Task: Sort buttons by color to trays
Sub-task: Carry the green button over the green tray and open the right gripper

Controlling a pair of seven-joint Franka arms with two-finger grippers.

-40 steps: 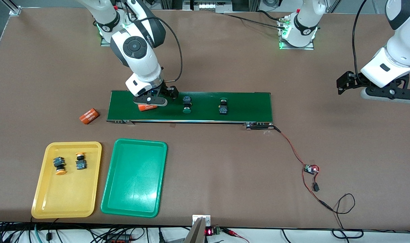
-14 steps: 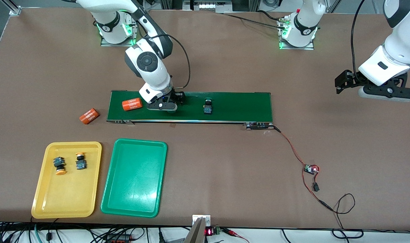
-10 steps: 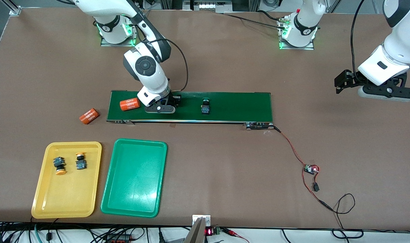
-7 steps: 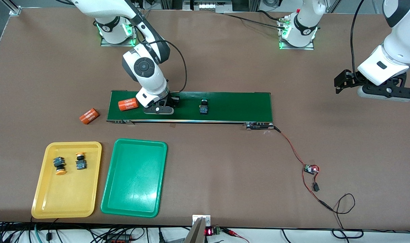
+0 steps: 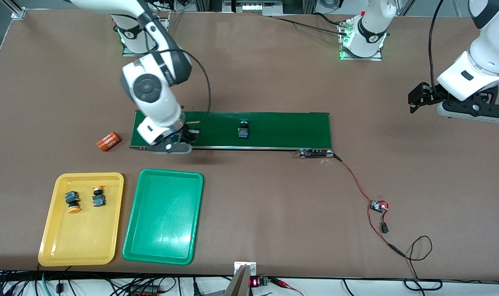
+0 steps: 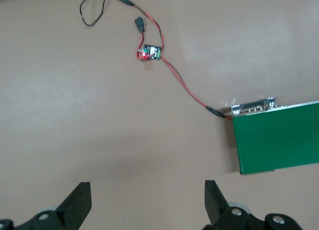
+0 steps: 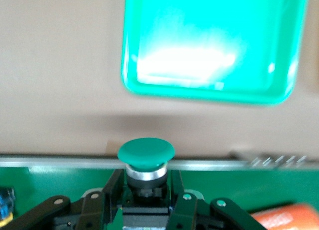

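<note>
Your right wrist view shows a green-capped button (image 7: pixel 146 158) pinched in the right hand (image 7: pixel 144 200) over the belt's (image 5: pixel 282 127) edge, green tray (image 7: pixel 212 46) just ahead; the front view hides it. Your left hand (image 6: pixel 144 202) waits spread over bare tabletop (image 6: pixel 99 115).

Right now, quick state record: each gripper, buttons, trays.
right gripper: shut on green button, over the belt's edge at the right arm's end
left gripper: jaws open, holds nothing, waits over bare table
second green button: on belt
yellow tray: two yellow buttons
green tray: no button in it
orange cylinder: on table beside belt
</note>
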